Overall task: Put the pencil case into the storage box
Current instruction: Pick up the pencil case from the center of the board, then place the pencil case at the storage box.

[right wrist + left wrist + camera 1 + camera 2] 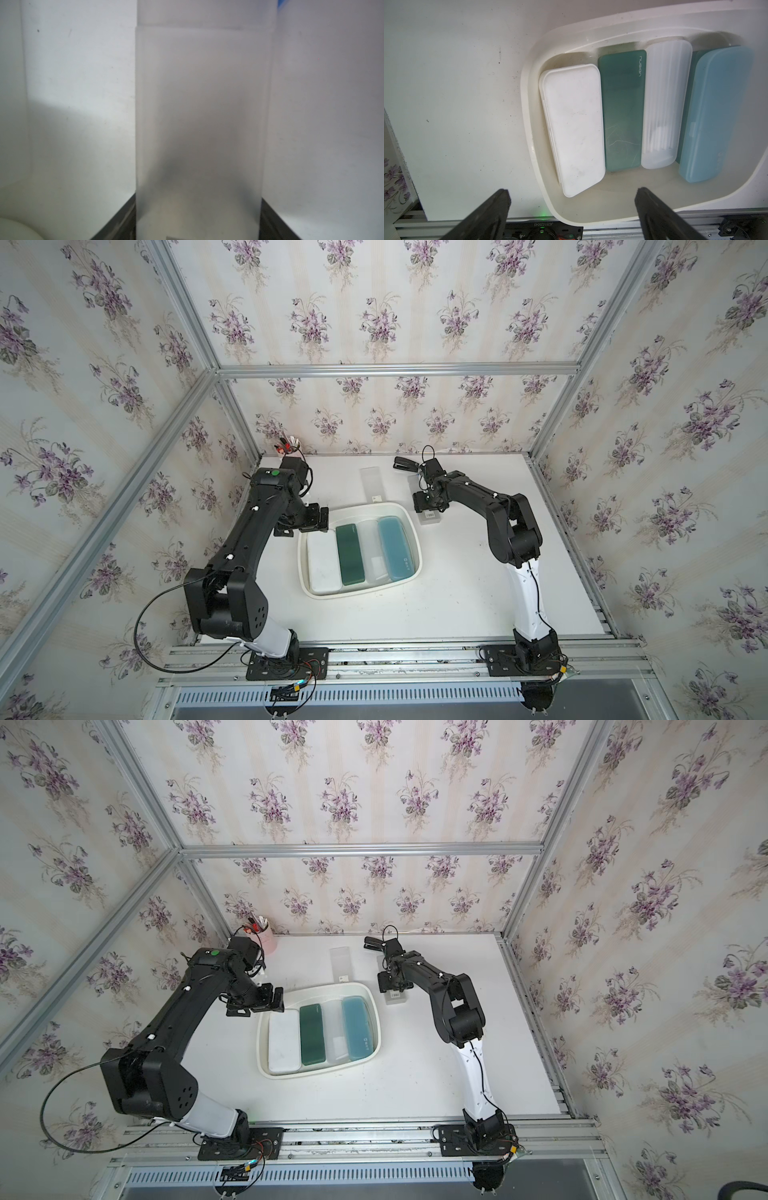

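Looked down on a matte white table (457,593). Showed a shallow white plastic storage box (357,594), rounded at the corners with a rolled rim, holding four smooth oblong cases side by side: opaque white case (573,128), glossy dark green case (620,112), ribbed frosted case (666,99), translucent blue case (716,112). Found the left gripper (573,191) above the box's edge, black jaws spread wide, holding nothing. Found the right gripper (197,199) closed against both long sides of a frosted, flat-walled pencil case (199,104), outside the box, just beside its far right corner. Noted another clear flat case (371,481) on the table behind the box.
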{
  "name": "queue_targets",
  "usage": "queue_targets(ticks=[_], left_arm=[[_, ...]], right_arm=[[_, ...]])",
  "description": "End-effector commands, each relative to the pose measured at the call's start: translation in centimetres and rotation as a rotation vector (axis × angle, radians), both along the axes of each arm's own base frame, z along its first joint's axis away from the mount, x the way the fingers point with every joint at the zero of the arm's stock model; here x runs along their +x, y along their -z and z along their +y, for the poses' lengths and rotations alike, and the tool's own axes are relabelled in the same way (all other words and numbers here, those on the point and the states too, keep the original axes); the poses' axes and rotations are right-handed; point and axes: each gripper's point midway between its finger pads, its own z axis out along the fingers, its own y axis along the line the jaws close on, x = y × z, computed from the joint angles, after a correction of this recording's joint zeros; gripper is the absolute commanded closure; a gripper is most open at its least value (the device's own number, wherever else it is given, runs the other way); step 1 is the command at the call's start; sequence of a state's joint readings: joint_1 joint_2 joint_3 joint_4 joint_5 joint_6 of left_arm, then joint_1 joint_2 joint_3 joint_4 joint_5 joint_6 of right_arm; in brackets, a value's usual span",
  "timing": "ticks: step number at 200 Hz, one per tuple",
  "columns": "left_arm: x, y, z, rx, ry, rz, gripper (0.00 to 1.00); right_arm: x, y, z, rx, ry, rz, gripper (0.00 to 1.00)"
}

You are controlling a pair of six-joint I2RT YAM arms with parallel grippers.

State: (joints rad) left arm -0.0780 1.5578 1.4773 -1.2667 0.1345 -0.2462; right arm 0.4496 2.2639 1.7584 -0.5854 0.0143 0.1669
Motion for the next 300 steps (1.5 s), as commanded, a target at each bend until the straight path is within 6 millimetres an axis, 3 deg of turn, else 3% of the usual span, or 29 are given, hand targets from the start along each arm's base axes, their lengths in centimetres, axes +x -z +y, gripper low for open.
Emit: queue_targets(ticks=[1,46,69,93,97,130,176,211,276,300], left_arm=[[0.0,-0.2,0.2,0.008,-0.007,-0.005,0.01],[0.3,-0.3,0.1,0.003,-0.013,-0.009,0.01],[0.6,-0.3,0.0,-0.003,-0.017,-0.012,0.01],[0.9,-0.1,-0.2,-0.015,-0.021,-0.012,0.01],[0.9,-0.1,-0.2,-0.017,-0.022,-0.012,0.01],[1.1,0.2,-0.3,-0.016,-0.020,-0.010,0.01],[1.1,0.5,-0.2,-0.018,-0.019,-0.010,0.01],[0.9,0.7,-0.2,-0.023,-0.018,-0.007,0.01],[0.3,1.2,0.2,-0.017,-0.023,0.001,0.01],[0.1,1.3,0.3,-0.014,-0.026,0.004,0.01]], right_arm=[[-0.1,-1.8,-0.3,0.018,0.021,-0.020,0.33],[-0.9,-7.5,0.0,0.093,0.045,-0.081,0.34],[-2.8,-11.1,1.1,0.151,0.045,-0.108,0.34],[-5.5,-13.6,2.7,0.192,0.039,-0.108,0.34],[-6.8,-13.9,4.4,0.200,0.004,-0.101,0.34],[-11.5,-15.4,8.8,0.240,-0.030,-0.071,0.34],[-17.2,-13.5,15.1,0.276,-0.078,0.000,0.34],[-19.7,-11.0,17.9,0.260,-0.111,0.043,0.34],[-21.0,-7.5,17.7,0.197,-0.069,0.076,0.34],[-22.0,-5.9,17.5,0.181,-0.066,0.097,0.30]])
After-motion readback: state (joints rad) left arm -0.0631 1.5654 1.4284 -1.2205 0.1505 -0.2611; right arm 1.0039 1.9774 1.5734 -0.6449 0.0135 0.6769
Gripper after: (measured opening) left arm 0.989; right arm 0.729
